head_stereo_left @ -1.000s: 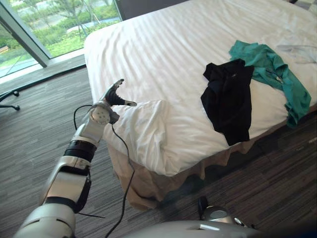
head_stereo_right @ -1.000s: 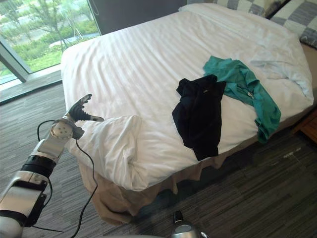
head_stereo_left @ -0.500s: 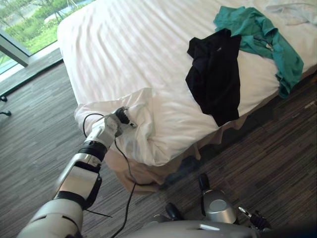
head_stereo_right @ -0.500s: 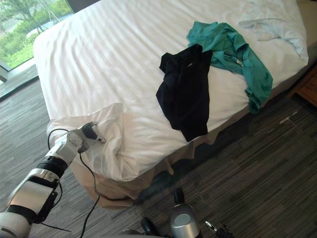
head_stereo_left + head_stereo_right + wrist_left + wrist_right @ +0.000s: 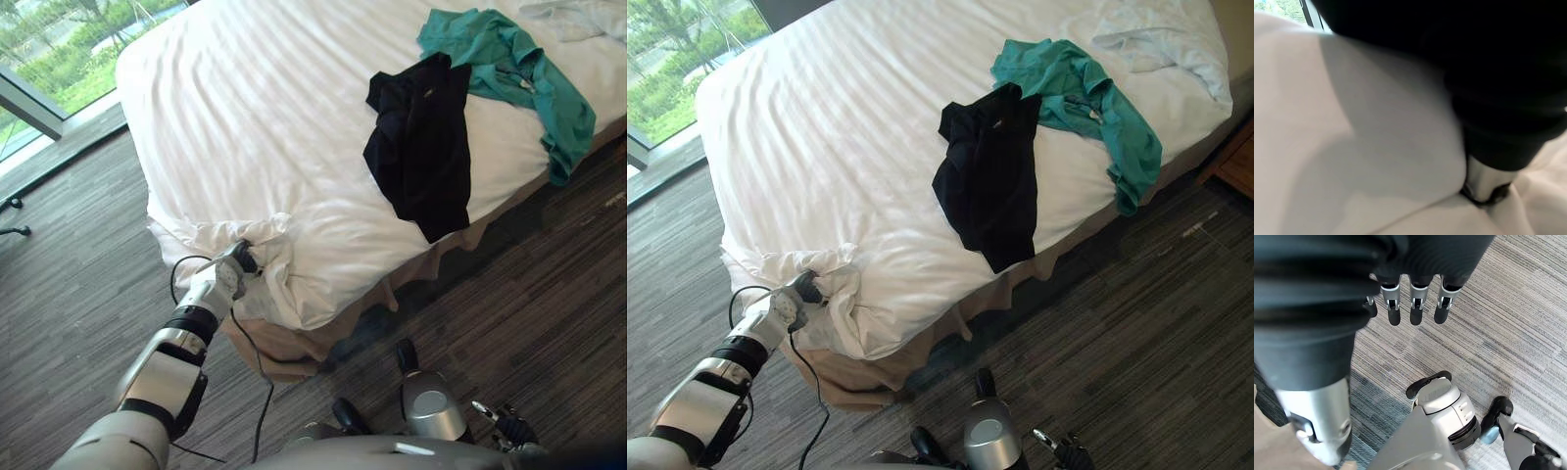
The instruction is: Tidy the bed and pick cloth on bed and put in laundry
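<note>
A black garment (image 5: 421, 147) lies on the white bed sheet (image 5: 265, 108), partly over a green garment (image 5: 509, 59) near the bed's right edge. A pale cloth (image 5: 1156, 39) is crumpled at the far right. My left hand (image 5: 238, 262) is at the bed's near left corner, curled into the bunched sheet corner (image 5: 279, 250). In the left wrist view white fabric (image 5: 1352, 147) wraps round a silver finger (image 5: 1484, 181). My right hand (image 5: 1415, 303) hangs over the floor with straight fingers, holding nothing.
Grey striped carpet (image 5: 549, 294) surrounds the bed, and a beige bed skirt (image 5: 284, 343) hangs below the corner. A window (image 5: 59, 49) runs along the far left. A wooden bedside unit (image 5: 1239, 162) stands at the right edge.
My left hand has come down from open above the bed corner and curled into the sheet, which is now bunched round it. The camera has tilted down meanwhile.
</note>
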Available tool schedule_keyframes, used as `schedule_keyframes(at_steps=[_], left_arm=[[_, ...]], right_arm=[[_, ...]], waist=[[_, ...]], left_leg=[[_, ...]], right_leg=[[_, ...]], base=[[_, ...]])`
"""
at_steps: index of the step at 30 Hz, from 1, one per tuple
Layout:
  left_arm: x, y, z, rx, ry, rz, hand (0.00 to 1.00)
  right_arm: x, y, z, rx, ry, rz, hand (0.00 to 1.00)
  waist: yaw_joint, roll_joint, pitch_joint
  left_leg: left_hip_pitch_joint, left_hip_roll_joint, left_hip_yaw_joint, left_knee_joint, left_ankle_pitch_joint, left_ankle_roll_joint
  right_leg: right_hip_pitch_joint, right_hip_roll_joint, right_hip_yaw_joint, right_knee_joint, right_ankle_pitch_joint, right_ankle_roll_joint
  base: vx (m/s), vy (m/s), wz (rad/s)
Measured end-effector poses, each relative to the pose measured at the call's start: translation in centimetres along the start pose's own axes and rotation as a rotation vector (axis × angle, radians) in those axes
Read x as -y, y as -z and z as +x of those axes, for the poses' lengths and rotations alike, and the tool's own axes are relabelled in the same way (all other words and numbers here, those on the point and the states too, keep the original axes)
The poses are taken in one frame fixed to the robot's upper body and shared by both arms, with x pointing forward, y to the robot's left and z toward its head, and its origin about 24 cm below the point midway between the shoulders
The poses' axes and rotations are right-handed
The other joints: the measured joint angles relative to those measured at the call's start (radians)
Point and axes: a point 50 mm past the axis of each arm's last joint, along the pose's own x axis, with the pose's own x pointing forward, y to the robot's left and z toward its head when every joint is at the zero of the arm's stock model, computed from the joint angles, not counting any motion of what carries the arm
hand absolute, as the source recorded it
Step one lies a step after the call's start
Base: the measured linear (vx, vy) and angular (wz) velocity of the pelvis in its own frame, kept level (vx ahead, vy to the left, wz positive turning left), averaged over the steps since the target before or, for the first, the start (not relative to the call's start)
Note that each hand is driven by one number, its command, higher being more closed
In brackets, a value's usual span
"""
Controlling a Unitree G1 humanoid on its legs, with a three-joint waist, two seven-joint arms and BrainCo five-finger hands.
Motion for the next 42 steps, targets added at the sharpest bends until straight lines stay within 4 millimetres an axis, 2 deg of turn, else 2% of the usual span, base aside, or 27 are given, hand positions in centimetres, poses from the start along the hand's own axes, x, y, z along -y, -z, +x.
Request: schedule_keyframes(at_steps=[2,7,10,12,13,15,17,19,22,24,27,31,34,35,37,38,39,41,42], left_arm=[[0.2,-0.7,-0.5,0.056,-0.013,-0.022,1.00],[1.2,-1.2,-2.1,0.152,0.003,-0.033,1.00],[2.5,0.4,-3.3,0.130,0.032,-0.095,1.00],[3.8,2.1,-4.5,0.089,0.057,-0.157,1.00],[4.2,2.5,-4.8,0.078,0.064,-0.173,0.00],[5.3,3.8,-5.7,0.042,0.086,-0.203,0.00],[6.7,5.1,-6.7,-0.010,0.098,-0.239,0.00],[7.5,5.6,-7.1,-0.041,0.099,-0.274,0.00],[8.8,6.3,-7.9,-0.091,0.108,-0.311,0.00],[10.5,7.4,-8.5,-0.177,0.135,-0.349,0.00],[12.6,8.6,-9.3,-0.275,0.174,-0.370,0.00],[14.6,8.2,-9.7,-0.288,0.263,-0.358,0.00],[16.6,8.7,-10.4,-0.360,0.322,-0.363,0.00],[17.9,9.8,-11.3,-0.458,0.365,-0.382,0.00],[19.2,11.1,-12.7,-0.572,0.412,-0.399,0.00],[20.2,12.1,-14.0,-0.646,0.454,-0.403,0.00],[20.5,12.5,-14.5,-0.671,0.465,-0.406,0.00],[21.6,13.9,-16.8,-0.768,0.489,-0.430,0.00],[21.7,14.1,-17.1,-0.780,0.484,-0.437,0.00]], right_arm=[[0.4,0.2,-0.1,-0.004,0.019,0.021,0.00],[0.9,0.4,-0.2,-0.009,0.050,0.039,0.00],[0.9,0.6,-0.2,-0.012,0.059,0.046,0.00],[0.6,0.7,-0.2,-0.015,0.066,0.053,0.00],[0.6,0.8,-0.2,-0.017,0.068,0.056,0.00],[0.3,1.1,-0.3,-0.024,0.071,0.065,0.00],[-0.2,1.6,-0.3,-0.043,0.073,0.082,0.00],[-0.4,1.7,-0.3,-0.045,0.071,0.095,0.00],[-0.5,1.6,-0.3,-0.044,0.070,0.104,0.00],[-0.6,1.9,-0.3,-0.058,0.070,0.138,0.00],[-1.4,2.0,-0.2,-0.068,0.051,0.178,0.00],[-2.3,2.1,-0.1,-0.071,0.047,0.262,0.00],[-2.3,1.6,0.0,-0.054,0.061,0.312,0.00],[-2.4,1.6,0.1,-0.052,0.066,0.339,0.00],[-2.4,1.7,0.1,-0.055,0.070,0.350,0.00],[-2.5,1.6,0.1,-0.050,0.070,0.352,0.00],[-2.5,1.5,0.1,-0.049,0.071,0.355,0.00],[-2.0,1.5,0.1,-0.037,0.112,0.446,0.00],[-1.9,1.6,0.0,-0.034,0.125,0.462,0.00]], waist=[[0.001,0.009,-0.001],[0.043,0.027,-0.014],[0.077,0.031,-0.027],[0.105,0.024,-0.052],[0.108,0.021,-0.055],[0.122,0.012,-0.075],[0.139,-0.009,-0.099],[0.159,-0.016,-0.115],[0.165,-0.030,-0.122],[0.187,-0.038,-0.126],[0.193,-0.053,-0.133],[0.200,-0.072,-0.147],[0.196,-0.078,-0.159],[0.193,-0.081,-0.158],[0.195,-0.086,-0.160],[0.197,-0.087,-0.159],[0.199,-0.090,-0.158],[0.213,-0.106,-0.156],[0.215,-0.108,-0.156]], left_leg=[[0.001,0.001,-0.022,-0.001,-0.004,0.005],[-0.001,0.012,-0.081,-0.002,-0.023,0.013],[-0.005,0.020,-0.110,-0.001,-0.041,0.014],[-0.019,0.020,-0.129,0.001,-0.045,0.013],[-0.018,0.020,-0.136,0.001,-0.046,0.013],[-0.018,0.022,-0.148,0.000,-0.050,0.011],[-0.016,0.025,-0.169,-0.001,-0.055,0.006],[-0.016,0.026,-0.177,-0.002,-0.058,0.006],[-0.011,0.025,-0.190,-0.002,-0.061,0.003],[0.006,0.024,-0.190,-0.002,-0.065,-0.001],[0.018,0.024,-0.191,-0.002,-0.066,-0.003],[0.022,0.025,-0.192,-0.002,-0.072,-0.004],[0.044,0.026,-0.184,-0.002,-0.085,-0.003],[0.055,0.027,-0.181,-0.001,-0.091,-0.002],[0.059,0.027,-0.179,0.000,-0.094,-0.003],[0.063,0.027,-0.173,-0.001,-0.094,-0.003],[0.065,0.028,-0.170,-0.001,-0.094,-0.003],[0.071,0.031,-0.163,0.002,-0.100,-0.004],[0.070,0.032,-0.163,0.002,-0.100,-0.004]], right_leg=[[0.015,-0.003,-0.021,-0.008,0.001,0.002],[0.049,-0.001,-0.078,-0.029,0.001,0.006],[0.069,0.003,-0.110,-0.042,0.001,0.007],[0.072,0.004,-0.125,-0.056,0.004,0.012],[0.077,0.005,-0.127,-0.058,0.004,0.013],[0.086,0.006,-0.143,-0.066,0.004,0.013],[0.101,0.010,-0.157,-0.071,0.003,0.006],[0.105,0.012,-0.166,-0.073,0.002,0.004],[0.122,0.013,-0.179,-0.085,0.001,0.003],[0.144,0.015,-0.179,-0.098,0.001,0.003],[0.161,0.016,-0.183,-0.106,-0.001,0.000],[0.166,0.017,-0.187,-0.106,-0.002,-0.001],[0.179,0.019,-0.174,-0.107,-0.002,-0.001],[0.189,0.020,-0.170,-0.107,-0.002,-0.001],[0.191,0.021,-0.163,-0.107,0.000,0.002],[0.192,0.021,-0.157,-0.107,0.001,0.003],[0.192,0.022,-0.152,-0.107,0.002,0.004],[0.194,0.025,-0.145,-0.112,0.003,0.005],[0.194,0.026,-0.144,-0.113,0.003,0.005]], base=[[0.01,0.015,0.30],[0.02,0.010,0.35],[0.02,0.011,0.31],[0.05,0.002,0.19],[0.08,0.004,0.23],[0.08,0.007,0.23],[0.14,0.012,0.22],[0.12,0.014,0.16],[0.10,0.023,0.13],[0.09,0.026,-0.01],[0.06,0.021,0.03],[0.01,0.016,-0.01],[0.00,0.039,-0.17],[-0.03,0.034,-0.07],[-0.04,0.030,-0.07],[-0.04,0.017,-0.09],[-0.05,0.015,-0.18],[-0.06,0.003,-0.11],[-0.07,-0.003,0.04]])
